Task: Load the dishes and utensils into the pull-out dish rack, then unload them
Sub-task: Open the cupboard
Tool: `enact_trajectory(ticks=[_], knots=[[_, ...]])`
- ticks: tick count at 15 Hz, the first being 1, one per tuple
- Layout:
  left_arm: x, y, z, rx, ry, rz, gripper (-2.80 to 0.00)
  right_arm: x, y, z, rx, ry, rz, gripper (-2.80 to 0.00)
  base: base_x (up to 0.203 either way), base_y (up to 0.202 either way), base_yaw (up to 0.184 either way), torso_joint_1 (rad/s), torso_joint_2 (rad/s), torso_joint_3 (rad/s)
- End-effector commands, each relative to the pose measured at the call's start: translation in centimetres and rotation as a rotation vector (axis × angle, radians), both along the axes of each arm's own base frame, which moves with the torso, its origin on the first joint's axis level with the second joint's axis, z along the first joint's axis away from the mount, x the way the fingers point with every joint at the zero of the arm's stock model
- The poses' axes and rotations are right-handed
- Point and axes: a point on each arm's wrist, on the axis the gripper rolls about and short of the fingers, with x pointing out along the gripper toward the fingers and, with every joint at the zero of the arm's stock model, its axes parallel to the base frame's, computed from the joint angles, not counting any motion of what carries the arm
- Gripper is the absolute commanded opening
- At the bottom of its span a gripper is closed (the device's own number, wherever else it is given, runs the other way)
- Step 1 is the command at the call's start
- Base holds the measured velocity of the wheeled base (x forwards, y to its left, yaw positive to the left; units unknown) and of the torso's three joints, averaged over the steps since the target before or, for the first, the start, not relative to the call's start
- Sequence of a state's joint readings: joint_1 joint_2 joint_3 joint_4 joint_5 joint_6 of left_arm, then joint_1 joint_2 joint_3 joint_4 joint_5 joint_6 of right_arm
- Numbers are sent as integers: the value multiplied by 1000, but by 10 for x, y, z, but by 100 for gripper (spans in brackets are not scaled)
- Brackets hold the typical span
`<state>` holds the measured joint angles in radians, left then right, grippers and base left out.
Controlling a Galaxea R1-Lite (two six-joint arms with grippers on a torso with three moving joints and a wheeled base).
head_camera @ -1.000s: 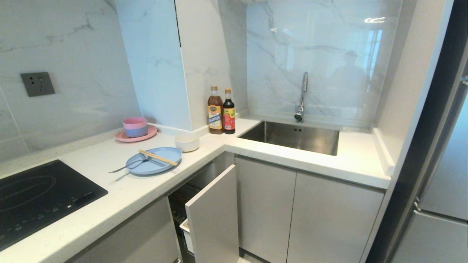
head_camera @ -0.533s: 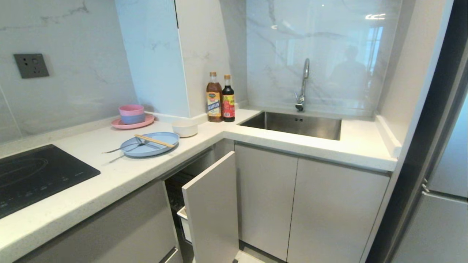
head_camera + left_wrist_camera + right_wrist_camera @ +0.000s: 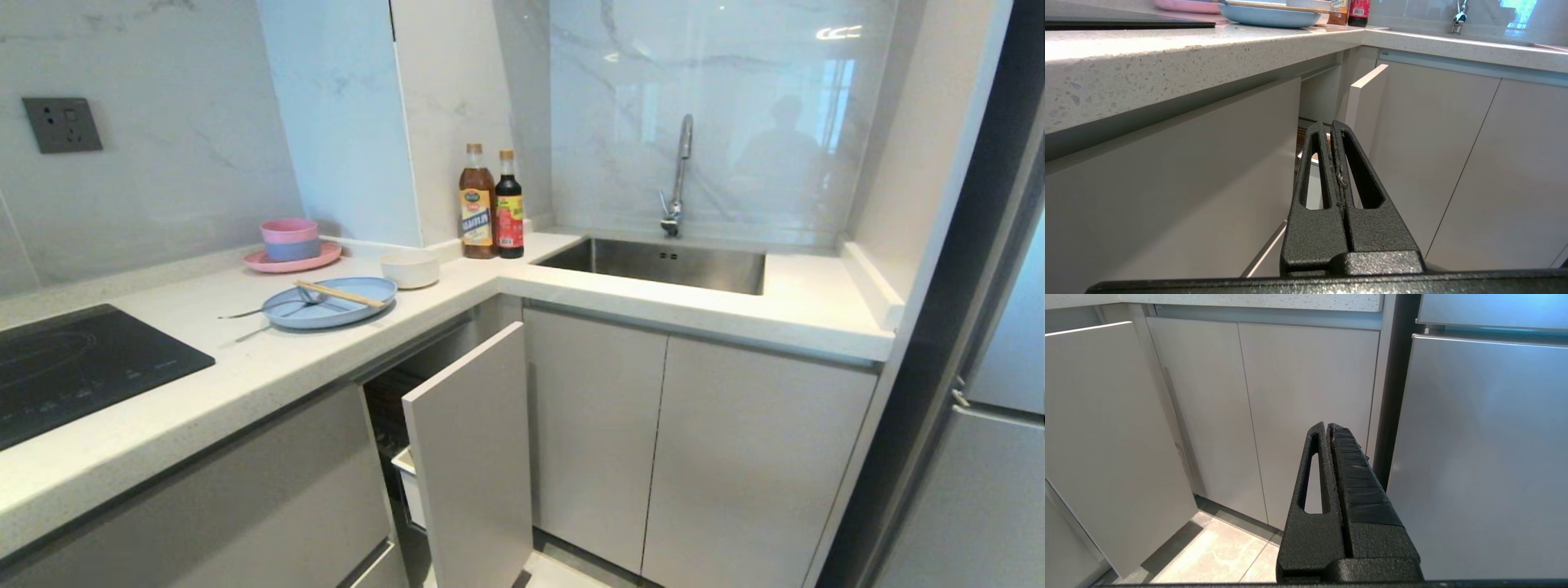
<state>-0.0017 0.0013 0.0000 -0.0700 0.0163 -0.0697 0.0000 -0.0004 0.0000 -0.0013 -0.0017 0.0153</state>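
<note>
Step in hand: by my reading, the approach; nothing is loaded yet and the rack is only partly drawn out
Pull-out dish rack [image 3: 469, 457]: under the counter's inner corner, its narrow white door front standing out from the cabinet line, a white tray edge showing behind it
Pale blue plate [image 3: 331, 300]: on the counter [image 3: 245, 367] near its front edge, just left of the corner
Chopsticks [image 3: 339, 293]: lying across the plate, long axis running toward the corner
Fork [image 3: 265, 309]: head on the plate, handle reaching out over the plate's left rim
Cream bowl [image 3: 410, 269]: just beside the plate, toward the wall
Left gripper [image 3: 1329, 126]: fingers pressed together, empty, below counter height and pointing at the gap beside the door front
Right gripper [image 3: 1327, 426]: fingers closed, empty, facing the sink cabinets further right
Key relation: the door front lies straight ahead of the left gripper, so that arm is nearer; the dishes sit above it
View difference: the head view shows no arms; both it and the left wrist view look into the opening
</note>
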Motion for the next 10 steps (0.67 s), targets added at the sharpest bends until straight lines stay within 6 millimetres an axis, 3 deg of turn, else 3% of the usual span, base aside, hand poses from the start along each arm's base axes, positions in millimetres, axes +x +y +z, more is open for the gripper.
enact_trajectory(ticks=[1, 10], knots=[[2, 0, -7, -1, 26, 1, -280, 0, 0, 0, 0, 2, 0, -280, 0, 0, 0, 0, 0, 0], [2, 0, -7, -1, 26, 1, -280, 0, 0, 0, 0, 2, 0, -280, 0, 0, 0, 0, 0, 0]])
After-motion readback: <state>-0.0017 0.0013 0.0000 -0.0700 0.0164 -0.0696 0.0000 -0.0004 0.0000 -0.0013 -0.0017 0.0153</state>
